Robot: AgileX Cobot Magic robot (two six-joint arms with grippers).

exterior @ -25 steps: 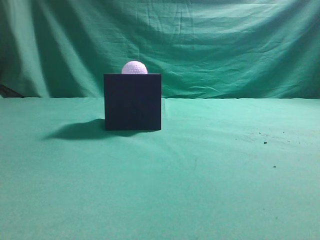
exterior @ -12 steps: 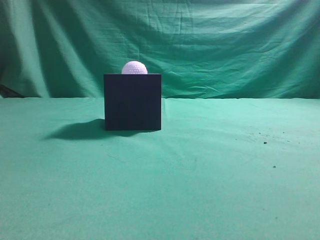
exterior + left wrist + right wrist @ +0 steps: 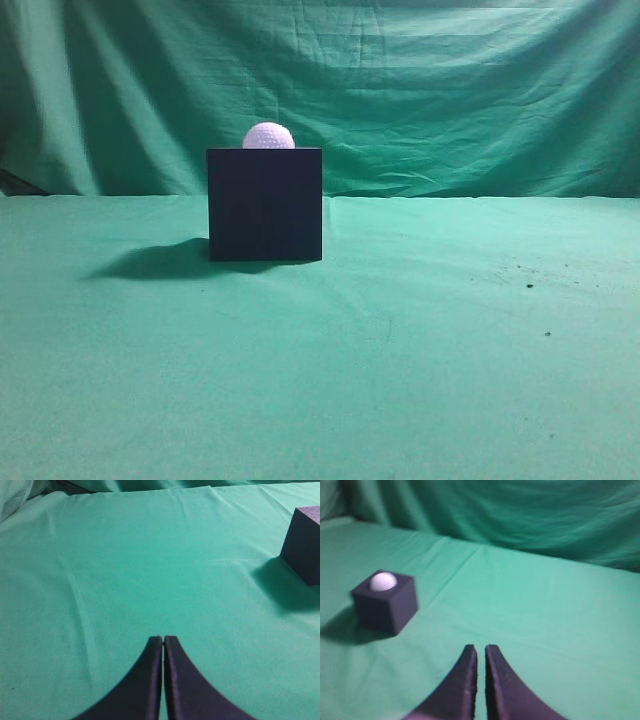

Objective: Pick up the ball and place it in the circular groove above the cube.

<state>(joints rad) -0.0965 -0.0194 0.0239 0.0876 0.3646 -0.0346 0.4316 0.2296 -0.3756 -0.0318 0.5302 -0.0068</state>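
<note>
On my exterior feed, a dark shadow (image 3: pixel 165 260) lies on the green cloth (image 3: pixel 400 340) at about eight o'clock from the cube (image 3: pixel 265 204), which stands left of centre on the table with one flat black face square to the camera. The golf ball (image 3: pixel 269 136) sits on top of the cube at twelve o'clock, its lower part sunk below the top edge, so I read it as seated in the groove. Behind them hangs a wrinkled green backdrop (image 3: pixel 450 90), and over at four o'clock from the cube I see a few dark specks (image 3: pixel 530 285) on the cloth. Neither arm shows in this view. On the left wrist feed, the left gripper (image 3: pixel 163 639) hangs over bare cloth with its two dark fingers pressed together and nothing between them; a corner of the cube sits at two o'clock from the tips, well apart, and the ball is out of frame there. On the right wrist feed, which is slightly blurred, the cube with the ball in its top lies at ten o'clock from the right gripper (image 3: pixel 480 647), well apart, and that gripper's fingers stand almost together with only a thin slit between them, holding nothing.
</note>
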